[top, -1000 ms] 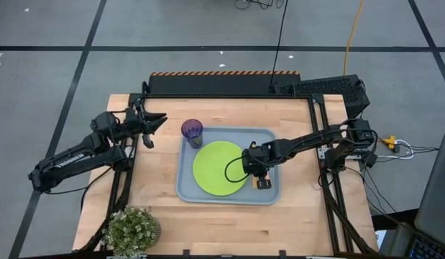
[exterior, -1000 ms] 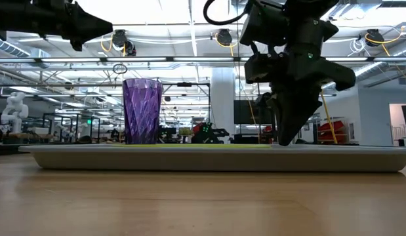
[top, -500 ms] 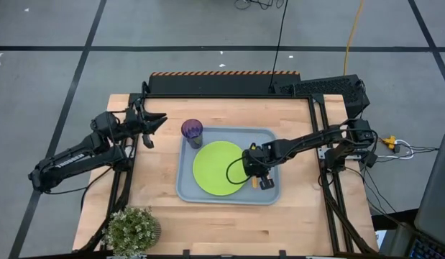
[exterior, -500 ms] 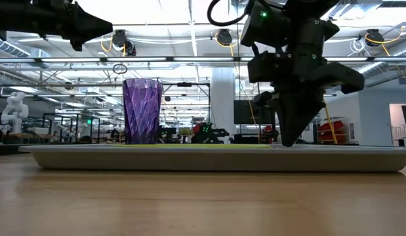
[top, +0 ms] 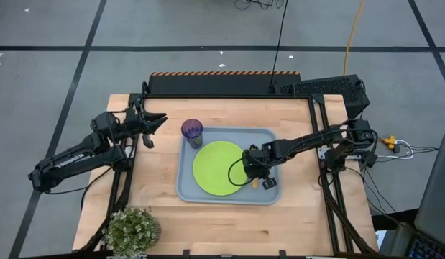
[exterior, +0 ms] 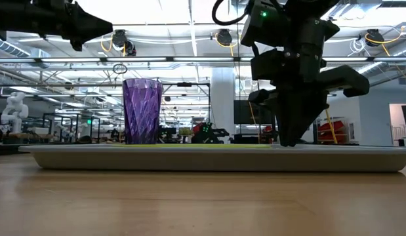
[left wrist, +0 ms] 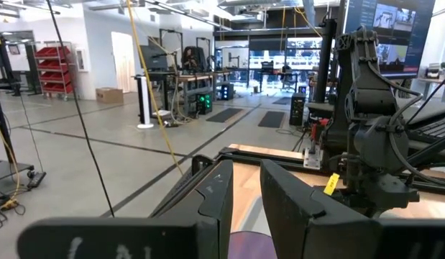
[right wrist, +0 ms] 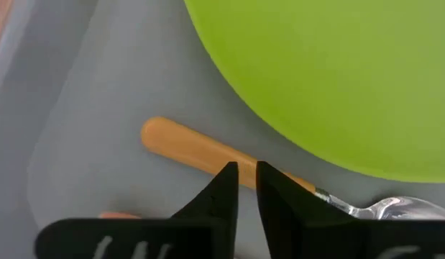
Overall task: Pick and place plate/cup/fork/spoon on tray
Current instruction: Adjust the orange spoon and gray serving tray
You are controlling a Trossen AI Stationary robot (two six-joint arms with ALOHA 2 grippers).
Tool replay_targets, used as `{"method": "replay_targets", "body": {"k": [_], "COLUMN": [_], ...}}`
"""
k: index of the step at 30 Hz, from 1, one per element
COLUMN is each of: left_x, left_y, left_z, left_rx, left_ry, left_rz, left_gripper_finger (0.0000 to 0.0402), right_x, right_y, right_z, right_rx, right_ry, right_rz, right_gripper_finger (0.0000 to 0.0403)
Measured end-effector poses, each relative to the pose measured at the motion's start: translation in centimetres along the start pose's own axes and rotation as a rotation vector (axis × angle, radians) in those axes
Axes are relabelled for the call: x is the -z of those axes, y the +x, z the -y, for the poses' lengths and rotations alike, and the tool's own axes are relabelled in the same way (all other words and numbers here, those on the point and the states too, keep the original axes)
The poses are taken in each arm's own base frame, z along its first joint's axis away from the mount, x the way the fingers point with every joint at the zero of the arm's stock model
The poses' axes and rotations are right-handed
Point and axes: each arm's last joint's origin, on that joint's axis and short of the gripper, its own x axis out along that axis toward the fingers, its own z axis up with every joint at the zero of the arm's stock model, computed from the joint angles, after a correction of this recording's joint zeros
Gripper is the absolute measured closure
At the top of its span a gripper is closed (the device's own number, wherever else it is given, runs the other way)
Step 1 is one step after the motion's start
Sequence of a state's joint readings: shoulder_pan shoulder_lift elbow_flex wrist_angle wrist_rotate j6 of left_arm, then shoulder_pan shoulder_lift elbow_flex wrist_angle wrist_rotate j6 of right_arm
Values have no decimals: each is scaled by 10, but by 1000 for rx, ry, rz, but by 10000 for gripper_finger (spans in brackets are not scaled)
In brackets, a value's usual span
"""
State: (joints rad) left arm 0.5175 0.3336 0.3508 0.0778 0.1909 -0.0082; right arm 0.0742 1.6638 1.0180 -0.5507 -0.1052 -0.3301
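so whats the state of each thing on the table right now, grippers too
tray: flat on the table, holding plate, cup and a utensil
plate: flat in the tray
cup: upright in a tray corner
orange-handled utensil: lying in the tray by the plate's edge, head half hidden
right gripper: low over the utensil handle, fingers slightly apart
left gripper: raised beside the tray, holding nothing
potted plant: upright at a table corner

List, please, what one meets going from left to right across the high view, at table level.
Left gripper → cup → plate → right gripper, low over the tray beside an orange utensil handle.
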Motion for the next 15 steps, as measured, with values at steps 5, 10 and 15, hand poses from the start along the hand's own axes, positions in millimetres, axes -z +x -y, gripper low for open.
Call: {"method": "replay_targets", "body": {"k": [5, 10, 15], "left_x": [0, 0, 0], "left_y": [0, 0, 0], "left_z": [0, 0, 0], "left_rx": [0, 0, 0], "left_ry": [0, 0, 0], "left_rz": [0, 0, 0], "left_gripper_finger": [325, 325, 325], "right_x": [0, -1, -2], "right_y": [0, 0, 1], "right_z": [0, -3, -7], "right_rx": [0, -4, -8], "right_ry": [-72, -165, -238], "right_rz": [0, -2, -1], "right_gripper_finger": [326, 297, 271]}}
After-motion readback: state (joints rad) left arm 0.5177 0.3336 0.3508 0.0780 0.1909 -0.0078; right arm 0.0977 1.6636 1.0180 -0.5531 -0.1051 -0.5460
